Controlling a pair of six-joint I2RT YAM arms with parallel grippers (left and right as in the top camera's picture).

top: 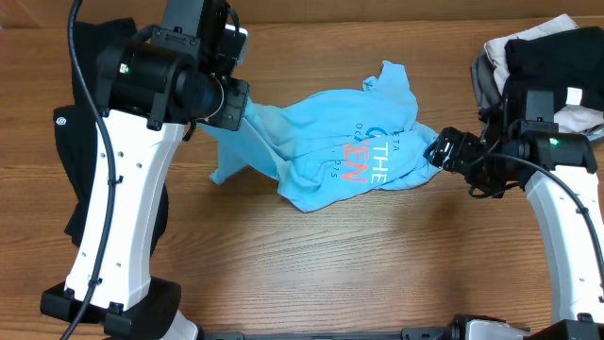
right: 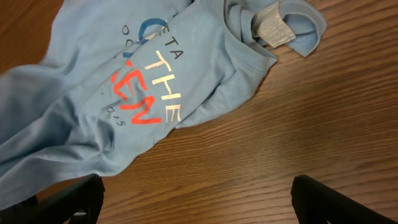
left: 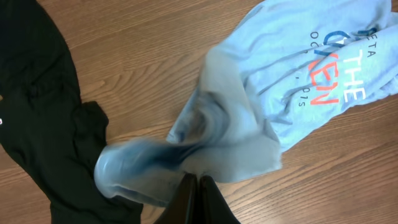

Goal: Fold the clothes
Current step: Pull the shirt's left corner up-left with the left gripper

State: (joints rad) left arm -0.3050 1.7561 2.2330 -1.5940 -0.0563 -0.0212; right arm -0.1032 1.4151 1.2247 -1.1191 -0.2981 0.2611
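The light blue T-shirt (top: pixel 340 151) lies crumpled mid-frame on the worktop (top: pixel 377 264), its left part lifted. The left claw (left: pixel 198 186) is pressed together, pinching that part. The right claw (right: pixel 198 196) stands spread at the shirt's right edge. A black garment (top: pixel 71 113) lies far left.

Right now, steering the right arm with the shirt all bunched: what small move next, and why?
Probably ease the right gripper forward onto the near edge of the light blue T-shirt and close. Its jaws stand open over bare table, while the left gripper is shut on a bunched part; a second hold could spread it flat.
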